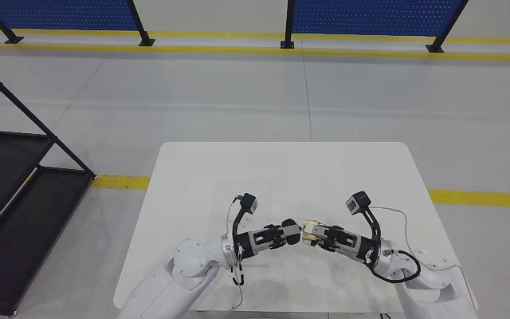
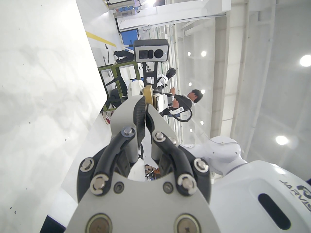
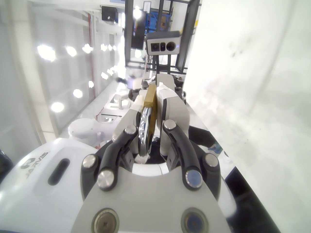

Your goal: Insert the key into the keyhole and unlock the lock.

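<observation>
Both arms meet over the front middle of the white table. My right gripper is shut on a brass padlock, its silver shackle lying back between the white-taped fingers. Facing it, my left gripper has its black pads pressed shut on a thin key, which is almost wholly hidden between them. The left fingertips sit right at the padlock's brass body. I cannot see the keyhole or whether the key is inside it.
The table edge runs close to both arms at the front. A black rack stands off the table's left side. Blue barriers line the far floor behind yellow tape.
</observation>
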`<state>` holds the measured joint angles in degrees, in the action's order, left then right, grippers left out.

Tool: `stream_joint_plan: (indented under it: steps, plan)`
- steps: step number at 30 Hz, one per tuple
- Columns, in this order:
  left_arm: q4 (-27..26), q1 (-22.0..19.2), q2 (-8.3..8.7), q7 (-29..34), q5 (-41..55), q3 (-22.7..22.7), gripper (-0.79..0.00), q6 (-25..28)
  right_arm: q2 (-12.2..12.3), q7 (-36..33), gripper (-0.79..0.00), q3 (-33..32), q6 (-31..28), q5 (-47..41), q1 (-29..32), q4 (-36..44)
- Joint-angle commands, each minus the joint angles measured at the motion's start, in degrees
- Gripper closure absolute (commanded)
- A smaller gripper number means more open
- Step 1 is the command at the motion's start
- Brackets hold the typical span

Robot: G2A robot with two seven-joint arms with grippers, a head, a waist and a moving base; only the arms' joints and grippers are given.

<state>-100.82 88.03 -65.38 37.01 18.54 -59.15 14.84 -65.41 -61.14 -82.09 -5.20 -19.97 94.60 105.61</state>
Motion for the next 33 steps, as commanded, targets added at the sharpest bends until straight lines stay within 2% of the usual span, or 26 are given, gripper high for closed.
stream_joint_plan:
  steps: [1, 10, 11, 12, 13, 25, 27, 29, 30, 33]
  plan:
    - [0.0, 0.0, -0.01, 0.0, 0.0, 0.1, 0.000, 0.0, 0.0, 0.0, 0.000, 0.0, 0.0, 0.0, 0.0, 0.0]
    - [0.0, -0.1, -0.02, -0.1, -0.3, 0.1, -0.012, 0.0, 0.0, 0.0, 0.000, 0.0, 0.0, 0.0, 0.0, 0.0]
    - [-0.1, -0.1, -0.01, -0.2, -0.3, 0.1, -0.265, 0.0, 0.0, 0.0, 0.000, 0.0, 0.0, 0.0, 0.0, 0.0]
    - [-0.1, 0.0, 0.01, -0.2, -0.3, 0.0, -0.382, 0.0, 0.0, 0.0, 0.000, 0.0, 0.0, 0.0, 0.0, 0.0]
    - [-0.3, 0.1, 0.04, -0.3, -0.4, -0.1, -0.785, -0.1, 0.0, 0.0, 0.000, 0.0, 0.0, 0.0, 0.0, 0.0]
    - [-3.0, 3.6, 0.95, 0.0, 0.4, -4.1, -0.785, 0.2, 0.0, 0.0, 0.000, 0.0, 0.0, 0.0, 0.0, 0.0]
    - [-3.2, 3.9, 1.05, 0.2, 0.4, -4.5, -0.616, 0.2, 0.0, 0.0, 0.000, 0.0, 0.0, 0.0, 0.0, 0.0]
    - [-3.4, 4.0, 1.13, 0.4, 0.3, -4.8, -0.517, 0.1, 0.0, 0.0, 0.000, 0.0, 0.0, 0.0, 0.0, 0.0]
    - [-3.4, 3.9, 1.15, 0.5, 0.3, -4.9, -0.403, 0.1, 0.0, 0.0, 0.000, 0.0, 0.0, 0.0, 0.0, 0.0]
    - [-3.2, 3.4, 1.23, 1.1, -0.1, -5.2, -0.345, -0.2, 0.0, 0.0, 0.000, 0.0, 0.0, 0.0, 0.0, 0.0]
